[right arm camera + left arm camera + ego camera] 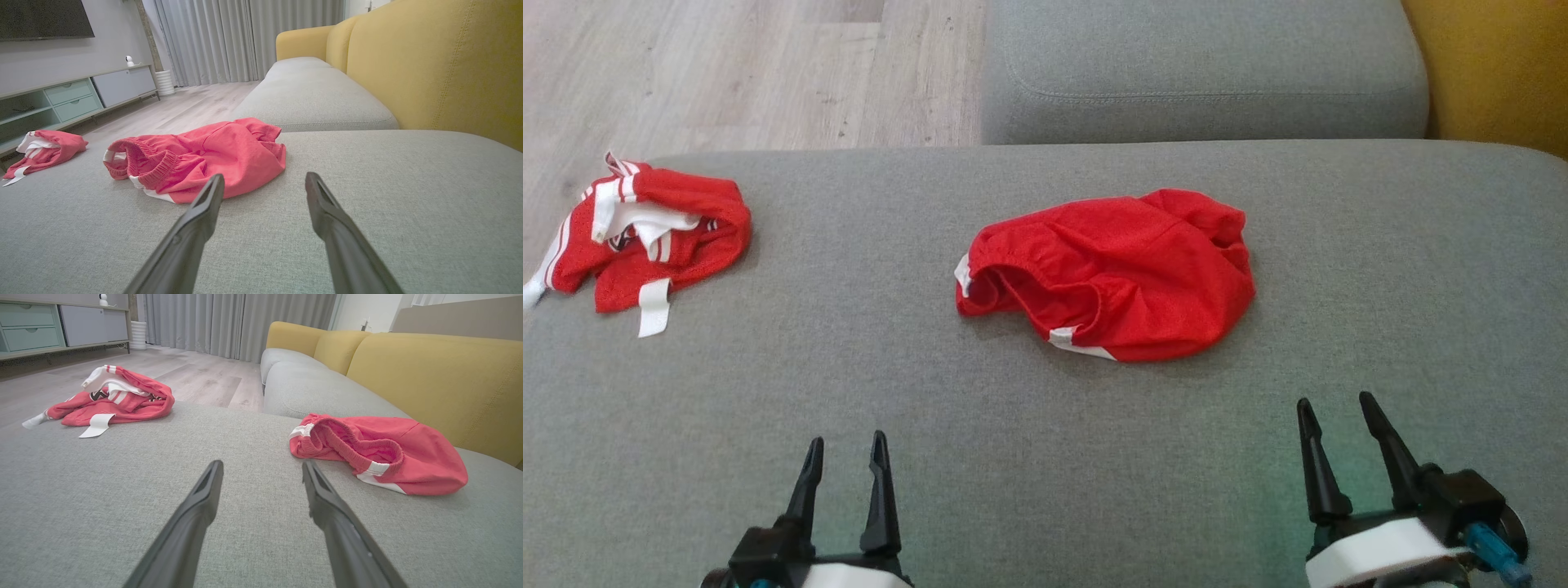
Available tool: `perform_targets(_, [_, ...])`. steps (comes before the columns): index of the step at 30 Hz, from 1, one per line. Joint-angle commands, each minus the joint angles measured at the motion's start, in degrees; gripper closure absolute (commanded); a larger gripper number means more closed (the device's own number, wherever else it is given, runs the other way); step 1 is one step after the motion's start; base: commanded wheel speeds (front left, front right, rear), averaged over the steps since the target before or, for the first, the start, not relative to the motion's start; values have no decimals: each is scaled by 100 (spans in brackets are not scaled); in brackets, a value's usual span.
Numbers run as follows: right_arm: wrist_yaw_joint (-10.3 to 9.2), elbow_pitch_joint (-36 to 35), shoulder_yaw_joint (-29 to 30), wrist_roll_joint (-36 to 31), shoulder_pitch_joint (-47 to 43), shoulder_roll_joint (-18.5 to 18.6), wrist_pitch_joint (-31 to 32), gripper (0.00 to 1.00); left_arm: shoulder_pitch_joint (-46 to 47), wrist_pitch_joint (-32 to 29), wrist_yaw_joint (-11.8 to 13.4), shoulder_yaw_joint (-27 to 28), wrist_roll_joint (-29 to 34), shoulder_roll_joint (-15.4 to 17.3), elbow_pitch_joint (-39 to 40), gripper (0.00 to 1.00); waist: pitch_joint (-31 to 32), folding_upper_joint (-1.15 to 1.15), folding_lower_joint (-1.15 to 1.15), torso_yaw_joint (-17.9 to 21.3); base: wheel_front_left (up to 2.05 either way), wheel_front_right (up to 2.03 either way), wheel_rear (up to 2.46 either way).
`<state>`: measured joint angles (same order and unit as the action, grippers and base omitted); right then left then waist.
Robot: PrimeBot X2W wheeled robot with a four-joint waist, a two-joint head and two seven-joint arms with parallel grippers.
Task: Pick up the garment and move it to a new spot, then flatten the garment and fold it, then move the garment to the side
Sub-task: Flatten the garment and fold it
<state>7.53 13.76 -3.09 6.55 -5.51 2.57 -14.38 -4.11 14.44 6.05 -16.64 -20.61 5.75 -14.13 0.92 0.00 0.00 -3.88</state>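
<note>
A crumpled red garment (1115,273) with a white stripe and an elastic waistband lies in the middle of the grey sofa seat (1045,457); it also shows in the left wrist view (380,451) and the right wrist view (200,157). A second red and white garment (645,237) is bunched at the seat's far left edge (110,398) (41,151). My left gripper (847,457) hovers open near the front, left of the middle garment. My right gripper (1335,412) is open too, in front of that garment and to its right. Neither touches any cloth.
Behind the seat lies another grey cushion (1201,73), with yellow backrests (441,379) along the right. Wooden floor (727,73) borders the seat's far left. A low cabinet (77,100) and curtains (229,41) stand across the room.
</note>
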Motion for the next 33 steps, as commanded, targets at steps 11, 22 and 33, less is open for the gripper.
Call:
perform_targets(11, [-4,-175,-162,-23,231,31,-62,0,297,39,25,161,96,28,170,0,-147,0,0,72,0,0,0])
perform_targets(22, [-4,-299,-221,-182,698,31,-62,0,1691,-504,-433,-669,537,-41,224,0,-792,0,0,377,0,0,0])
perform_targets(33, [-4,-331,-446,-124,1157,31,-62,0,3069,-1072,-886,-1363,754,-161,-1069,0,-1556,0,0,1052,0,0,0])
